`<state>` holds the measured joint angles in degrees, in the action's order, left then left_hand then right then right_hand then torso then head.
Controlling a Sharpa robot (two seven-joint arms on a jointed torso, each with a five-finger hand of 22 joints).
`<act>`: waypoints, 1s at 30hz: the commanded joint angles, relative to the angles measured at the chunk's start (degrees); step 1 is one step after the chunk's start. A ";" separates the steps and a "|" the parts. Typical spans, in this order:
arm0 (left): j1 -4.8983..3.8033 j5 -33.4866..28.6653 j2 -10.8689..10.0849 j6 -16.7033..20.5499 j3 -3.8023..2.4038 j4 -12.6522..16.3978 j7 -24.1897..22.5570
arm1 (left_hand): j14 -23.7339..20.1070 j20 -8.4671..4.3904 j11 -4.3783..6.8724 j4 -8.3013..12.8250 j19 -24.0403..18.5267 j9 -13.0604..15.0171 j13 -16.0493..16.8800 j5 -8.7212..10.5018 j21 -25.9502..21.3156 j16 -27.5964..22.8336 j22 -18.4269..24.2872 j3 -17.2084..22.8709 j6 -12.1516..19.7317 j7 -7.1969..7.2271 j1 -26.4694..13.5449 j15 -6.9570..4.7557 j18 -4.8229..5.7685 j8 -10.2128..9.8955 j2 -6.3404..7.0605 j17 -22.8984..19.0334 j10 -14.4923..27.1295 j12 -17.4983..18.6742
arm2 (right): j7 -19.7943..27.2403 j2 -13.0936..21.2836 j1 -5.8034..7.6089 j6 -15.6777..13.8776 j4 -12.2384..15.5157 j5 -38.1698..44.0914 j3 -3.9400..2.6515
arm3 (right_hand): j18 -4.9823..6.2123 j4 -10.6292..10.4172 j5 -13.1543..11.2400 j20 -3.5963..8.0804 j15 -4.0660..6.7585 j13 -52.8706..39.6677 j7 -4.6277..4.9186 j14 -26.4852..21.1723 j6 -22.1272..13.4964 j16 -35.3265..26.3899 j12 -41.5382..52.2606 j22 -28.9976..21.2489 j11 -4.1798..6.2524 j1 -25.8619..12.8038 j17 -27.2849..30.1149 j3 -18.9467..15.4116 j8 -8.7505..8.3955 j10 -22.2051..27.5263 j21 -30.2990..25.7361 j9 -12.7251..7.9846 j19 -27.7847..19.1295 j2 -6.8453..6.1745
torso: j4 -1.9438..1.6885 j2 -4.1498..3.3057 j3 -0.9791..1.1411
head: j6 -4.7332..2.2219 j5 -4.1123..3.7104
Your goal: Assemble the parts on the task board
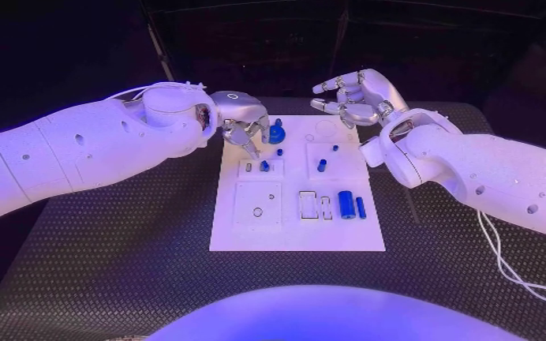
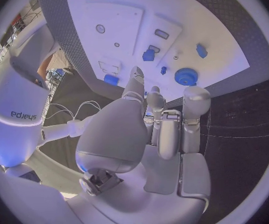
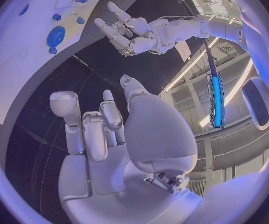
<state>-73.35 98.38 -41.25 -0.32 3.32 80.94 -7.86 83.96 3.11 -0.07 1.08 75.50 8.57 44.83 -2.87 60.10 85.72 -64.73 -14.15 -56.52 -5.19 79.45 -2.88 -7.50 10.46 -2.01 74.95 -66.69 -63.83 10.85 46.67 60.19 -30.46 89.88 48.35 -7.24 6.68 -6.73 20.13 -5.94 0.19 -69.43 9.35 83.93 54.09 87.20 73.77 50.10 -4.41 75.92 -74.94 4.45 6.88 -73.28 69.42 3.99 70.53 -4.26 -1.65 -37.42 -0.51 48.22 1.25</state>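
The task board (image 1: 296,234) is lying at the middle of the desk (image 1: 114,278), its near edge closest. Blue parts (image 1: 345,204) are lying near the board's right edge; a round blue part (image 1: 275,135) is sitting near its far left corner. The left hand (image 1: 242,124) is hovering there, released, fingers apart. The right hand (image 1: 358,98) is hanging beyond the far edge, also released and holding nothing.

One task board (image 1: 298,234), two hands (image 1: 241,124)

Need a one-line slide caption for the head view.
Left hand hovers over the white board's far edge beside a round blue part; right hand is raised, holding nothing.
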 commanded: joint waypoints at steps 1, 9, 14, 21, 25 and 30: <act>-0.29 8.64 0.97 -2.67 0.44 -0.54 1.97 | 4.40 -0.32 0.44 -0.60 1.40 -0.20 5.92 0.13 3.24 1.83 -2.88 1.20 0.41 0.52 -0.25 -0.48 1.43 -0.54 1.50 11.17 -2.77 -4.36 | 0.62 -0.13 0.16 0.54 -0.07 -0.65 -0.06 | 0.76 -0.37 0.15 -0.13 -0.14 0.07 -0.19 4.59 0.23 -0.42 -0.35 -0.04 0.14 -0.28 -9.53 -0.18 0.32 0.24 -0.18 0.03 -0.35 0.46 | -0.13 -0.05 -0.02 | 0.22 -0.25; -0.46 10.65 3.04 -3.05 1.72 -1.56 1.67 | 5.86 -0.58 0.73 -2.33 3.52 -0.37 12.47 0.18 8.37 4.03 -7.46 3.46 0.32 0.85 -0.72 -0.86 2.44 -0.83 3.25 14.62 -5.80 -8.91 | 0.50 -0.39 0.22 0.71 -0.32 -0.66 -0.06 | 0.76 -0.48 -0.34 -0.10 -0.12 0.20 -0.21 4.60 0.20 -0.44 -0.38 -0.08 0.15 -0.43 -9.53 -0.46 0.34 0.22 -0.26 0.01 -0.31 0.42 | -0.08 0.01 -0.02 | 0.56 -0.03; -0.49 11.41 4.25 -2.98 2.10 -2.63 1.44 | 6.04 -0.70 0.83 -2.98 4.54 -0.42 14.55 0.18 10.60 4.28 -9.42 4.48 0.16 0.88 -0.64 -0.97 2.88 -0.92 3.75 15.05 -6.95 -10.22 | 0.45 -0.61 0.23 0.88 -0.45 -0.66 -0.06 | 0.77 -0.51 -0.49 -0.10 -0.11 0.23 -0.21 4.60 0.19 -0.47 -0.39 -0.15 0.16 -0.45 -9.50 -0.52 0.35 0.22 -0.31 0.01 -0.32 0.42 | -0.03 0.05 -0.02 | 0.62 0.04; -0.49 11.60 5.27 -3.76 2.48 -3.54 0.90 | 6.04 -0.79 1.05 -3.43 4.91 -0.31 15.52 0.18 11.55 4.28 -10.30 5.44 -0.78 1.20 -0.36 -1.10 3.04 -0.68 3.73 15.05 -7.52 -10.79 | 0.37 -0.85 0.24 1.11 -0.57 -0.66 -0.06 | 0.77 -0.54 -0.63 -0.09 -0.11 0.20 -0.22 4.60 0.19 -0.47 -0.34 -0.15 0.16 -0.47 -9.50 -0.59 0.36 0.16 -0.33 0.01 -0.30 0.43 | -0.07 0.00 0.01 | 0.65 -0.04; -0.48 11.62 5.66 -4.06 2.85 -3.91 0.54 | 6.04 -0.85 1.20 -3.65 5.00 -0.26 15.86 0.18 11.80 4.28 -10.57 5.82 -1.28 1.40 -0.29 -1.20 3.08 -0.59 3.62 15.05 -7.73 -10.97 | 0.35 -0.95 0.24 1.19 -0.63 -0.66 -0.06 | 0.77 -0.54 -0.65 -0.09 -0.11 0.20 -0.22 4.60 0.19 -0.47 -0.34 -0.15 0.16 -0.48 -9.50 -0.61 0.37 0.15 -0.33 0.01 -0.30 0.43 | -0.07 0.00 -0.04 | 0.74 -0.04; -0.48 11.63 5.94 -4.61 3.35 -4.15 0.15 | 6.04 -0.92 1.32 -3.82 5.02 -0.23 16.11 0.18 11.95 4.28 -10.74 6.14 -1.74 1.55 -0.19 -1.29 3.09 -0.54 3.50 15.05 -7.89 -11.08 | 0.33 -1.01 0.24 1.28 -0.68 -0.66 -0.06 | 0.76 -0.57 -0.75 -0.08 -0.10 0.23 -0.22 4.60 0.19 -0.48 -0.34 -0.13 0.17 -0.51 -9.50 -0.65 0.38 0.15 -0.33 0.01 -0.27 0.45 | -0.06 0.01 0.01 | 0.91 -0.03</act>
<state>-73.75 109.33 -35.36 -3.81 6.77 76.82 -7.02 84.05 2.09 1.24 -2.68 80.15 8.28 60.90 -2.87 71.76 89.61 -74.95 -8.33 -57.86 -3.48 78.98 -3.79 -4.83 9.78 1.20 74.93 -74.22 -74.61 10.82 45.71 60.31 -29.66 89.13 47.88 -7.24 6.68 -7.17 19.51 -5.94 0.19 -69.25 9.35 83.93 54.09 86.99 73.77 50.01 -4.40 75.69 -74.92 4.00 6.88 -73.28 69.41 3.98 70.53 -4.04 -1.72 -37.39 -0.52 49.08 1.20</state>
